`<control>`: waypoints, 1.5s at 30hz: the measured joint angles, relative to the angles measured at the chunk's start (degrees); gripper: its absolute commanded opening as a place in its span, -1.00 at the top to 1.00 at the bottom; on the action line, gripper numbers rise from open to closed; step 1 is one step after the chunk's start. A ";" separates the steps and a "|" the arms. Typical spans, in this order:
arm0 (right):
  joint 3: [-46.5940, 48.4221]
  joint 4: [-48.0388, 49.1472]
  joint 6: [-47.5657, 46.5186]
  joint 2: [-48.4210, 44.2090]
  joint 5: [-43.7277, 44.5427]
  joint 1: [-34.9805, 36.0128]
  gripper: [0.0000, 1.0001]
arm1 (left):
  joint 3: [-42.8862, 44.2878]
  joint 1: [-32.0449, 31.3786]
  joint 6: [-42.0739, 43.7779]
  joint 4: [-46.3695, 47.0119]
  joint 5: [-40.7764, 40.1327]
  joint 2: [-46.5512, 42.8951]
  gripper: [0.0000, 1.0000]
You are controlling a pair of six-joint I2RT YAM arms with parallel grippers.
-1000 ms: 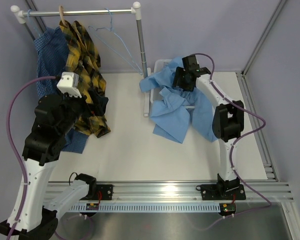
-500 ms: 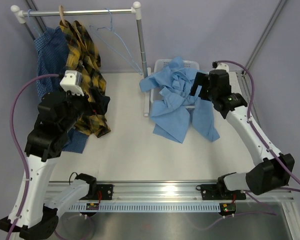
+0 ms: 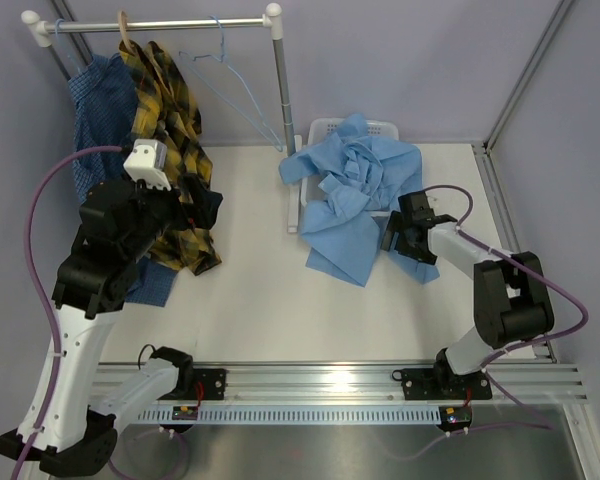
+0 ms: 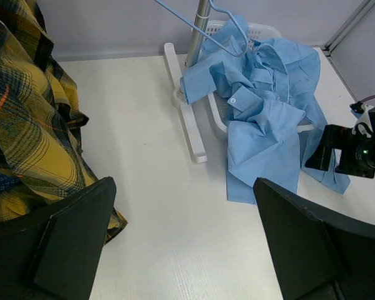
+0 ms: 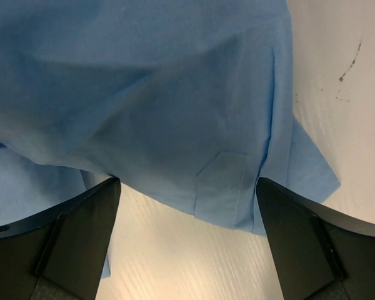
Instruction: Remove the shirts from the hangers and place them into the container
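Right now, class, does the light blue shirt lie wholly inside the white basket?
No, much of the light blue shirt hangs over the rim of the basket and spreads across the table.

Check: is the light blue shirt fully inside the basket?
Only partly: the light blue shirt spills over the basket rim onto the table.

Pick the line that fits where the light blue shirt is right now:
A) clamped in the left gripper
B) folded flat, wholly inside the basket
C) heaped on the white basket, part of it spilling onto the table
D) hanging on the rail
C: the light blue shirt lies bunched over the white basket, and its lower part spreads out on the table.
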 measured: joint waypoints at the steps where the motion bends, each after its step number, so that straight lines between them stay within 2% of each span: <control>1: 0.46 0.33 0.04 1.20 0.02 -0.17 -0.98 | 0.00 0.00 -0.02 0.00 0.00 0.00 -0.98; 5: 2.69 0.52 -0.31 4.66 -0.31 -1.53 -0.85 | 0.00 0.00 -0.02 0.00 -0.02 -0.02 -0.98; 7: 4.00 0.61 -0.74 5.68 -0.76 -2.58 -0.60 | 0.00 0.00 -0.02 0.00 -0.04 -0.02 -0.98; 8: 4.57 0.61 -0.92 6.03 -1.33 -3.30 -0.41 | 0.00 0.00 0.00 0.00 -0.07 -0.02 -0.98; 9: 4.87 0.70 -1.33 6.16 -1.92 -3.96 -0.04 | 0.00 0.00 0.00 0.00 -0.07 -0.02 -0.98; 13: 4.98 1.51 -1.77 6.27 -3.85 -5.77 1.00 | 0.00 0.00 0.02 0.00 -0.17 -0.28 -0.98; 21: 5.62 0.76 -2.64 6.03 -4.61 -5.95 1.00 | 0.00 0.02 0.04 0.00 -0.46 -0.39 -0.98; 24: 9.38 -3.93 -5.03 2.58 -4.50 -5.86 1.00 | 0.00 0.02 0.04 0.00 -0.46 -0.39 -0.98; 29: 28.44 -8.63 -9.18 -4.74 -5.70 -4.15 1.00 | 0.00 0.02 0.11 -0.02 -0.59 -0.39 -0.98; 34: 48.33 -5.88 -12.13 -6.08 -13.29 -0.59 1.00 | 0.00 0.00 0.39 -0.04 -0.96 -0.39 -0.98; 37: 53.70 -3.52 -12.81 -3.89 -18.58 1.16 1.00 | 0.00 0.00 0.39 -0.04 -1.07 -0.37 -0.98; 40: 58.14 -0.63 -13.07 2.56 -23.50 3.15 1.00 | 0.00 0.02 0.39 -0.04 -1.11 -0.39 -0.98; 45: 58.71 4.31 -9.68 15.19 -27.26 4.52 1.00 | 0.00 0.02 0.39 -0.09 -1.29 -0.68 -0.98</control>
